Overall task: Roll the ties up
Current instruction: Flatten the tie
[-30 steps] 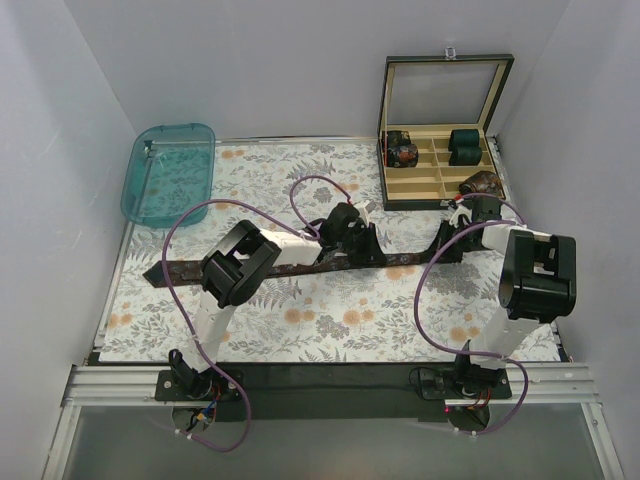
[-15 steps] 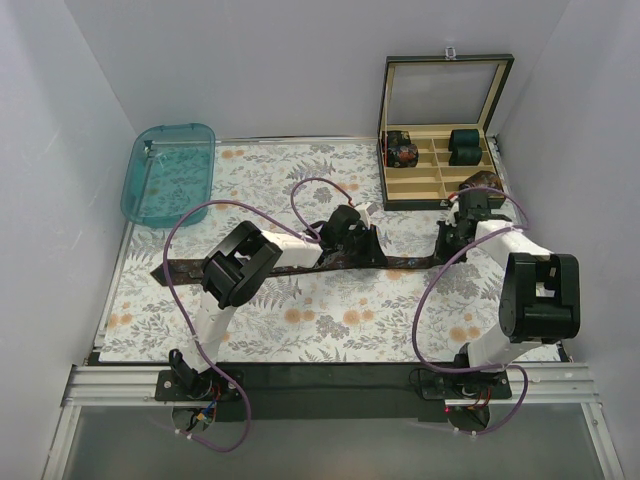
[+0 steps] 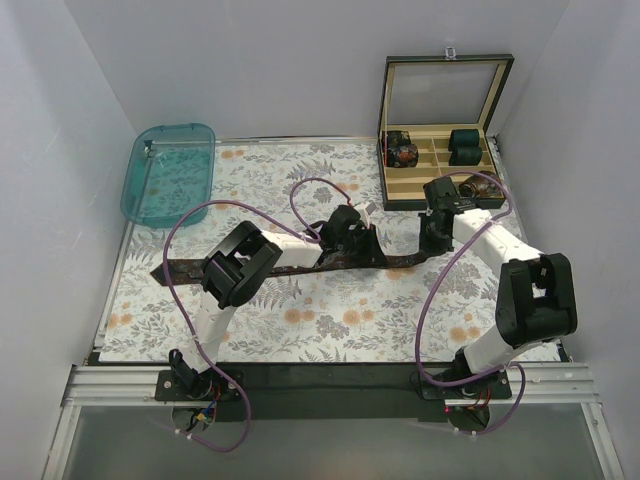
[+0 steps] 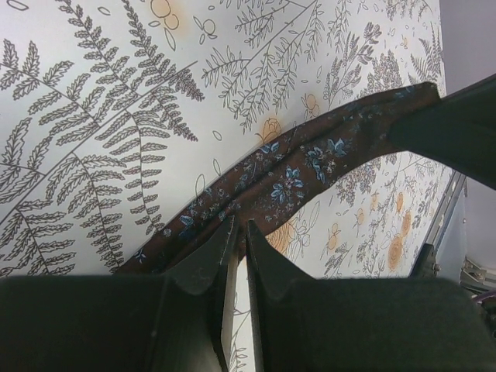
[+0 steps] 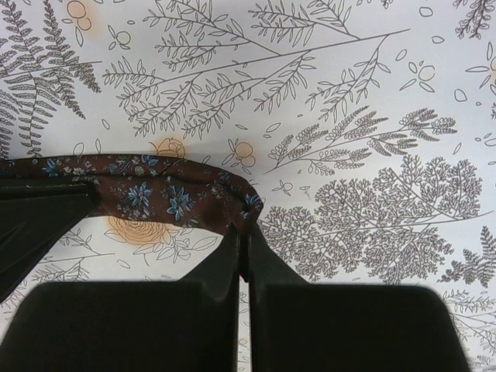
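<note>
Right gripper (image 5: pixel 242 239): fingers are pressing together, pinching the folded end of the tie (image 5: pixel 159 192).
Left gripper (image 4: pixel 239 231): fingers are sitting almost together, nipping the tie's edge mid-length.
Tie: is lying stretched along the floral tablecloth (image 3: pixel 300 320), spanning both arms.
Box (image 3: pixel 412 186): is standing open just beyond the right gripper.

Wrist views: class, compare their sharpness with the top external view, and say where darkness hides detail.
Left wrist: tie and fern-print cloth sharp, left gripper a near-black silhouette. Right wrist: the same, right gripper featureless black. Top external: evenly lit, soft shadows, tie's pattern too small to read.
</note>
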`<state>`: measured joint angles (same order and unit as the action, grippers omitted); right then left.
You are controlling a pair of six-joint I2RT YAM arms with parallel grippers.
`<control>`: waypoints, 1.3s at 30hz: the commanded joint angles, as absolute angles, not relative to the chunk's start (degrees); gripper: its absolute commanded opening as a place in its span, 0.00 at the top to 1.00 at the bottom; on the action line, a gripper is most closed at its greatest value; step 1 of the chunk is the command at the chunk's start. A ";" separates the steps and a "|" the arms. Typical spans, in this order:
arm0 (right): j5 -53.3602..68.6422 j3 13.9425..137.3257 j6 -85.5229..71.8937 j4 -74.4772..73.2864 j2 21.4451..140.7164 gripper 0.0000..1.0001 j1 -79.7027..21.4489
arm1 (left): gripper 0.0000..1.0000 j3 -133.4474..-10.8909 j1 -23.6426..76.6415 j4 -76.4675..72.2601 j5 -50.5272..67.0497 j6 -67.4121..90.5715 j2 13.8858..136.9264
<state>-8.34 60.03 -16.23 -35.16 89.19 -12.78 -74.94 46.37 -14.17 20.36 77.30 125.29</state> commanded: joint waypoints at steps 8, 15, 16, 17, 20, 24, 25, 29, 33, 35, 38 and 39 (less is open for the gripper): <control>-4.84 65.48 -19.07 -38.85 89.91 0.99 -15.99 | 0.89 -75.32 46.67 -10.72 17.49 77.08 126.39; 3.04 65.13 -20.04 -35.95 92.11 0.99 -19.16 | 0.89 -75.32 46.67 -10.72 17.40 77.60 126.30; 4.38 64.69 -20.39 -34.29 92.20 0.99 -19.07 | 0.89 -75.24 46.67 -10.81 17.40 77.69 126.30; 5.53 64.25 -20.39 -33.49 92.46 0.99 -19.07 | 0.89 -75.32 46.67 -10.72 17.40 77.78 126.30; 8.26 62.93 -20.22 -30.86 93.60 0.99 -19.16 | 0.89 -75.06 46.67 -10.99 17.49 78.40 126.04; 10.37 61.26 -20.13 -28.04 95.18 0.99 -19.07 | 0.90 -74.79 46.67 -11.51 17.40 78.66 125.25; 11.33 60.65 -20.04 -27.60 95.45 0.99 -19.16 | 0.90 -74.53 46.67 -11.51 17.23 78.75 125.16; 12.83 59.07 -19.25 -25.05 97.55 0.99 -18.90 | 0.90 -74.18 46.67 -11.51 17.14 78.57 124.54; 14.76 58.45 -18.28 -23.47 98.88 0.99 -18.63 | 0.89 -73.57 46.67 -11.43 16.35 78.57 123.49; 15.38 58.10 -18.11 -23.12 99.14 0.96 -18.46 | 0.87 -73.13 46.58 -11.51 15.39 78.57 122.17; 15.99 57.48 -18.02 -22.50 98.88 0.89 -17.76 | 0.84 -73.12 46.67 -11.25 14.59 78.75 120.24; 16.87 57.22 -17.93 -22.33 98.70 0.88 -17.49 | 0.79 -73.21 46.67 -10.90 14.07 78.92 119.63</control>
